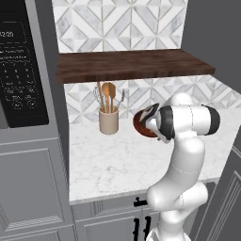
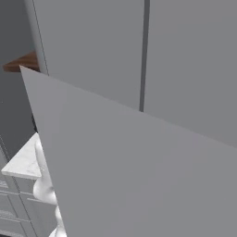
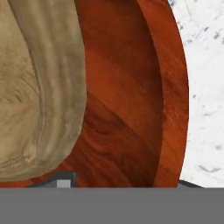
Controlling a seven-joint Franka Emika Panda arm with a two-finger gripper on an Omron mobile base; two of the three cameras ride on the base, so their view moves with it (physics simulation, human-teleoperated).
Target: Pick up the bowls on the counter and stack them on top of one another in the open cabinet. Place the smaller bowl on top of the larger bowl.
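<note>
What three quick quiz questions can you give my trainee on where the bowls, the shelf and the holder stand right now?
1. True or false: the smaller bowl sits inside the larger bowl.
2. Which surface carries the larger bowl?
A. the open cabinet
B. the counter
C. the microwave
3. Fill in: the utensil holder stands on the counter to the ____ of the bowls in the left base view.

Key: 1 true, the tan bowl overlaps the red-brown interior in the hand view. 2 B, marble shows beside its rim. 3 left.

Dark appliance panel (image 1: pixel 21 70), partial digits "2/20", rest unreadable
</note>
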